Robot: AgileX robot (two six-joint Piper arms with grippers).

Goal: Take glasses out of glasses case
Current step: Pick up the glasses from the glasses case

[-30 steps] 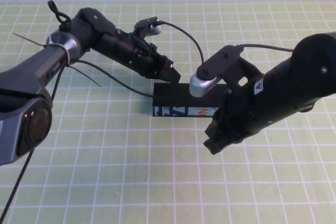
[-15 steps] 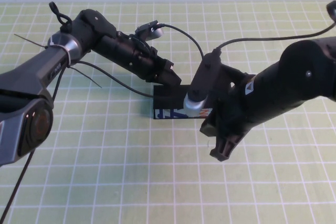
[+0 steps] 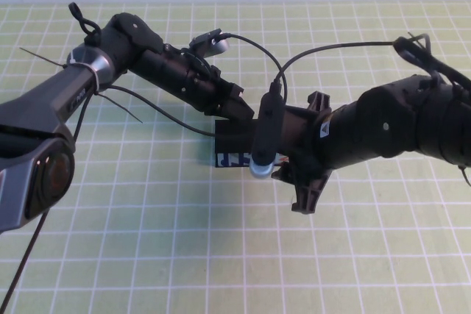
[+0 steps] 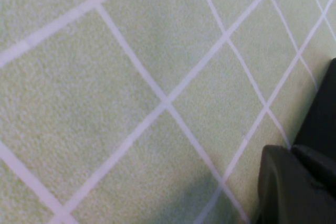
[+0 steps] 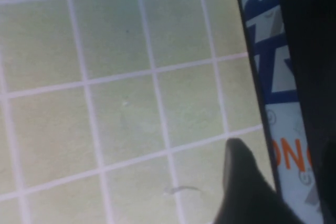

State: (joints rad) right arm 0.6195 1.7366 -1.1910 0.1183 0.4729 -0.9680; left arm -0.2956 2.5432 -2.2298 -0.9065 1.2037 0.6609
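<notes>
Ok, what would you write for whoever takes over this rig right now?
Left gripper: at the rear left end of the glasses case.
Right gripper: low at the case's front right, beside its light-blue strip.
Case: lying on the green gridded mat, lid apparently shut.
Glasses: not visible.
Done: both arms at the case, nothing out.
Left: open the lid, lift the glasses out.

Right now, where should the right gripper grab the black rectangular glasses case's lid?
Probably the lid's front edge, just above the light-blue printed strip of the black rectangular glasses case, approached from the robot's side. The right gripper sits at that long face; the left gripper is at the far-left corner.
</notes>
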